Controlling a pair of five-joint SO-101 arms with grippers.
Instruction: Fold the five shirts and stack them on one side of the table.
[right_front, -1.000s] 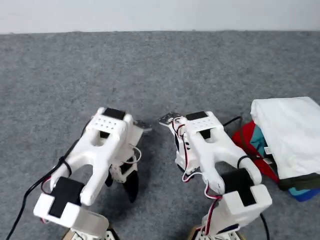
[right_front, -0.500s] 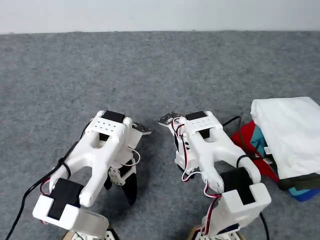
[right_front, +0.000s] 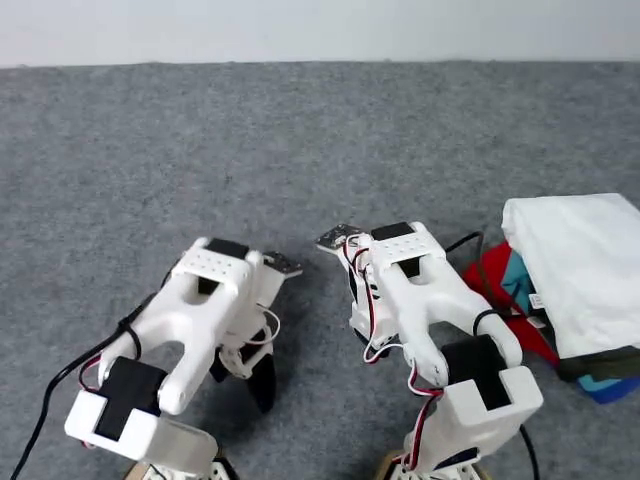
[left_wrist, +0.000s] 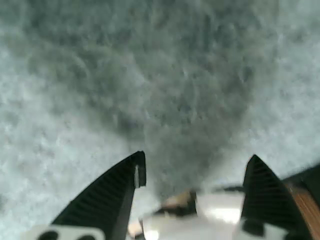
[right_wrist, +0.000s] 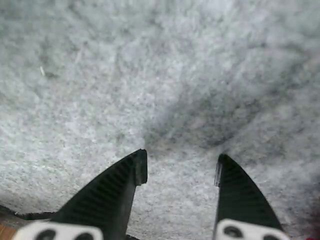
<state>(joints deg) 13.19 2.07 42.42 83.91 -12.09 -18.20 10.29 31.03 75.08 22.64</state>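
A stack of folded shirts lies at the right edge of the table in the high view. A white shirt is on top, with a red one, a teal one, a dark one and a blue one peeking out beneath it. Both arms are folded back near the front edge, the left arm apart from the stack and the right arm just beside it. My left gripper hangs open over bare grey carpet. My right gripper is open too, with nothing between its fingers.
The grey carpeted table stretches wide and bare beyond and left of the arms. A white wall runs along the far edge. Loose cables hang from both arms.
The left arm has lowered slightly. The right arm and the shirt stack have not moved.
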